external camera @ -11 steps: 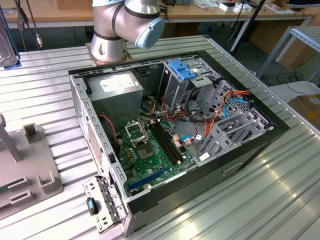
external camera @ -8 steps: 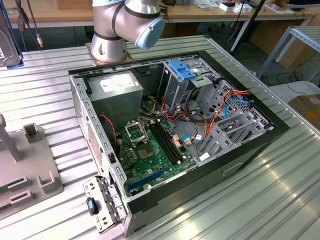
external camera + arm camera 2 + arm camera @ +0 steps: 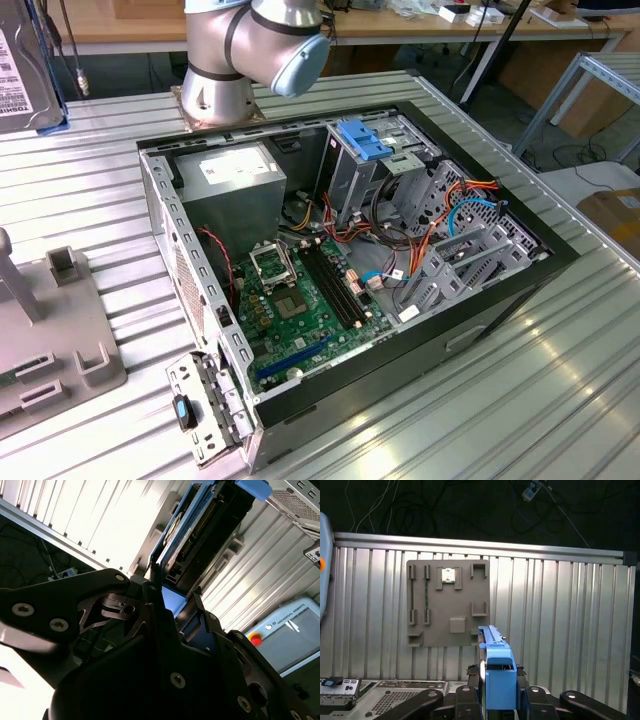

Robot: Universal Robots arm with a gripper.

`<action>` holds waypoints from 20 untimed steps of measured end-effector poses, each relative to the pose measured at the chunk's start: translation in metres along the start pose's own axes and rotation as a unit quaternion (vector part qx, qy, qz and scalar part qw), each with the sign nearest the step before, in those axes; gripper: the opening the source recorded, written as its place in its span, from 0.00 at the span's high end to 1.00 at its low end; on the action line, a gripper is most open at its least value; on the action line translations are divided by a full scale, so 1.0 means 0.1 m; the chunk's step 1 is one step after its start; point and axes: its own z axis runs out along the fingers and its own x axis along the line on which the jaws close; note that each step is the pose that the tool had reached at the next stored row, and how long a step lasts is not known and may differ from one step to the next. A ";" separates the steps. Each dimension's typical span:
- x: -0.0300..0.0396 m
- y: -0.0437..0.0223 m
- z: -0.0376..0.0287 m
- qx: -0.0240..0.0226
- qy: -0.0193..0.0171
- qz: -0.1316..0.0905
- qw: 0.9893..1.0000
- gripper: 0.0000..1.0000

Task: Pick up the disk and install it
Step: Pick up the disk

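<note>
Gripper (image 3: 499, 694) apparently clamps disk (image 3: 497, 652) edgewise.

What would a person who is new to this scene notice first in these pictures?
The open computer case fills the middle of the exterior view, lying on a ribbed metal table, its green circuit board and coloured cables exposed. In the first wrist view, the end effector holds the disk on edge over the table, a blue rail facing the camera.

Pincer (image 3: 499, 696) clamps the disk (image 3: 496, 655) — blue-railed.
</note>
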 end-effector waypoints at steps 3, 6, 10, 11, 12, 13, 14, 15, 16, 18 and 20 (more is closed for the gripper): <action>-0.002 -0.059 -0.001 0.000 0.000 0.000 1.000 0.64; -0.002 -0.123 -0.002 0.000 0.000 0.000 1.000 0.64; -0.003 -0.221 -0.002 0.000 0.000 0.000 1.000 0.64; -0.003 -0.234 -0.003 0.000 0.000 0.000 1.000 0.64; -0.004 -0.243 -0.003 0.000 0.000 0.000 1.000 0.64; -0.004 -0.255 -0.003 0.000 0.000 0.000 1.000 0.64; -0.005 -0.267 -0.003 0.000 0.000 0.000 1.000 0.64; -0.005 -0.278 -0.003 0.000 0.000 0.000 1.000 0.64; -0.005 -0.296 -0.003 0.000 0.000 0.000 1.000 0.64; -0.005 -0.325 -0.004 0.000 0.000 0.000 1.000 0.64; -0.005 -0.352 -0.004 0.000 0.000 0.000 1.000 0.64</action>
